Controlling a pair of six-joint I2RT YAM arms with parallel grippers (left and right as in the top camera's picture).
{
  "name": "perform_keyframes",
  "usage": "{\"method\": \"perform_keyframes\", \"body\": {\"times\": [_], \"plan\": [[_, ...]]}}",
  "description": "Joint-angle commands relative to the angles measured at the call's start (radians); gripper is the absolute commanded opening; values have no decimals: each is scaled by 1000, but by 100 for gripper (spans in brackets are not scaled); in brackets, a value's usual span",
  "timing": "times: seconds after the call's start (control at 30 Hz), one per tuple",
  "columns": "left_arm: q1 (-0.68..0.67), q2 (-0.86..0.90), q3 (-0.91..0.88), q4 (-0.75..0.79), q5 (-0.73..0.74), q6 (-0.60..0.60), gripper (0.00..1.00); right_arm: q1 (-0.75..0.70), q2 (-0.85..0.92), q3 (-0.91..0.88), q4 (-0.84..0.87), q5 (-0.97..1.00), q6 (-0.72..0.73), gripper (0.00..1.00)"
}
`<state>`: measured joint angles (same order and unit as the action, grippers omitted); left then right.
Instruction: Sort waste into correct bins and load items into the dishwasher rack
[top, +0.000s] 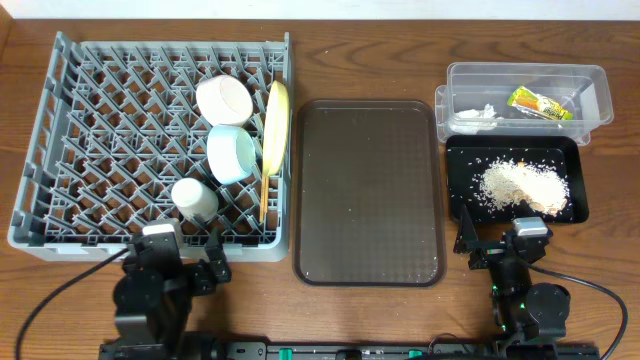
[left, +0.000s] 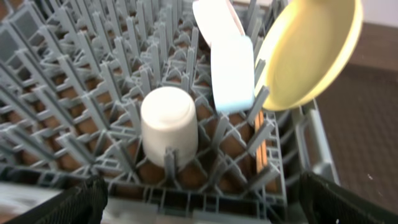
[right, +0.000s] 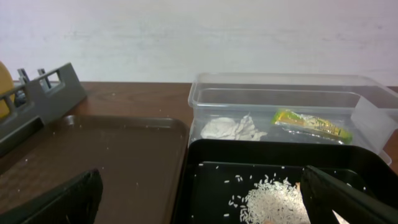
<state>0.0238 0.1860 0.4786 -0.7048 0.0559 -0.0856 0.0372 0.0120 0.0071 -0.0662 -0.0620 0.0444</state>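
Observation:
The grey dishwasher rack (top: 90, 130) holds a white bowl (top: 223, 99), a light blue bowl (top: 232, 152), a small white cup (top: 194, 199), an upright yellow plate (top: 276, 121) and chopsticks (top: 264, 190). The left wrist view shows the cup (left: 169, 126), blue bowl (left: 232, 74), plate (left: 311, 50) and chopsticks (left: 261, 146). The clear tub (top: 595, 100) holds the tissue (top: 478, 115) and wrapper (top: 540, 104). The black tray (top: 460, 195) holds rice scraps (top: 522, 186). My left gripper (top: 185, 262) is open and empty before the rack. My right gripper (top: 505, 247) is open and empty before the black tray.
A large dark brown serving tray (top: 368, 190) lies between the rack and the bins, with a few stray grains on it. The wooden table (top: 610, 260) runs around everything. Cables trail from both arm bases at the front edge.

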Motion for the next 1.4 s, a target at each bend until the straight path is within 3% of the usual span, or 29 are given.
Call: {"method": "perform_keyframes", "body": {"times": [0.0,0.17,0.43,0.57,1.37], "plan": [[-16,-84,-116,86,-4,-45,99,10,-5,-2,-4,9,0,99],[-58,-184,-262,248,-5,-47,99,10,-5,-2,-5,9,0,99],[-63,-184,-424,590,-10,-38,99,10,-5,-2,-5,9,0,99],[-63,-184,-476,688,-18,-26,99,10,-5,-2,-4,9,0,99],[-63,-182,-475,638,-19,-16,99,10,-5,-2,-4,9,0,99]]}}
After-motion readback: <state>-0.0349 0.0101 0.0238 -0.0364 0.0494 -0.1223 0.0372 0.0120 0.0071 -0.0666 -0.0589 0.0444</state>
